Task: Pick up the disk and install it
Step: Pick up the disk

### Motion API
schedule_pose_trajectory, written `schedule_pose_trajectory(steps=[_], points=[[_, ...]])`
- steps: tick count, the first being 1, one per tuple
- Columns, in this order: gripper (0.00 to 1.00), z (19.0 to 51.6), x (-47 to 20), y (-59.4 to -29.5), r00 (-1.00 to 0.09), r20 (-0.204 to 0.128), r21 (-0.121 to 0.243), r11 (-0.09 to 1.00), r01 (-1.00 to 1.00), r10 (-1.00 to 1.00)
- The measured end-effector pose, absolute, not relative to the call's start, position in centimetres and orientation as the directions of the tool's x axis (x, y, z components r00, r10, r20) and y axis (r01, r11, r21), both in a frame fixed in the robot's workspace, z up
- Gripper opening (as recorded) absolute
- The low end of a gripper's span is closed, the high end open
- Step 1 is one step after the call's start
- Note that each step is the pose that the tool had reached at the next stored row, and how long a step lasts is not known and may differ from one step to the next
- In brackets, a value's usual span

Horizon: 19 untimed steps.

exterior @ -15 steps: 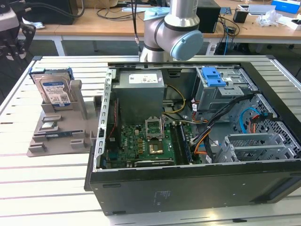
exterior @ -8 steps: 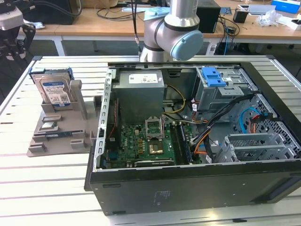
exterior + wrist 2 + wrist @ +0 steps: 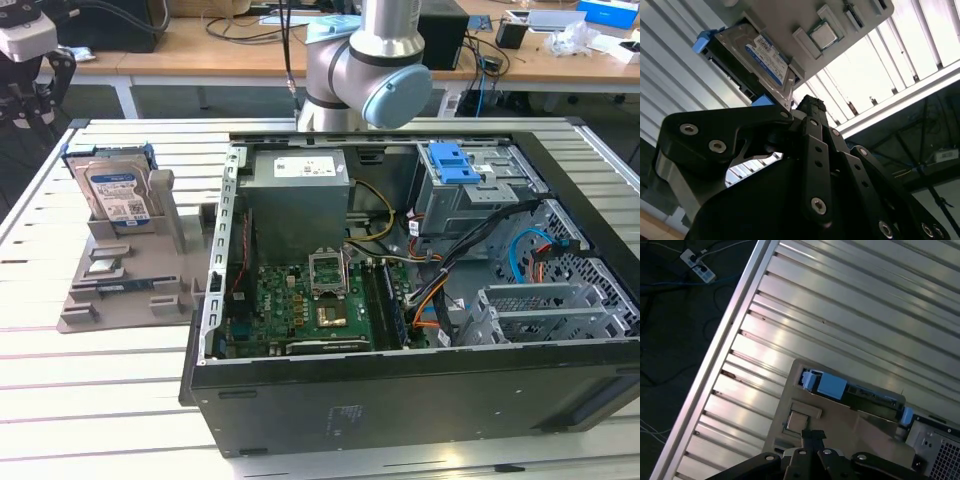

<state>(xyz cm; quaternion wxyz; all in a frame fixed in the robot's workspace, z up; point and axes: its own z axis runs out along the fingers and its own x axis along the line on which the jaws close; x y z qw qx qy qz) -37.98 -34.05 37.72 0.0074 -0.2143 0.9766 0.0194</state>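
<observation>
A: What sort of place are we in?
B: A robotics lab, we'd say. Robot arm [image 3: 365,70] at a slotted alu table [image 3: 100,400], w/ an open PC [image 3: 400,400] on it, board bare.
A: What else do we go by?
B: Desks [image 3: 180,60] behind w/ cables [image 3: 235,22] & gear, a power strip [image 3: 698,267] on the floor, and a grey stand [image 3: 120,290] w/ a disk [image 3: 115,190] stood in it.

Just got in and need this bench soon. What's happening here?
A robot arm is meant to install a disk in the open computer case. The disk stands upright in its grey stand, untouched. The gripper is shut and empty, apart from the disk, which shows beyond it in both wrist views.
</observation>
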Motion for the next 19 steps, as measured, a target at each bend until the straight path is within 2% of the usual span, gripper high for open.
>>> schedule_pose_trajectory(steps=[19], points=[[0.11, 37.71, -37.98, -34.05, -0.78, -0.023, 0.035, 0.78, -0.625, -0.625]])
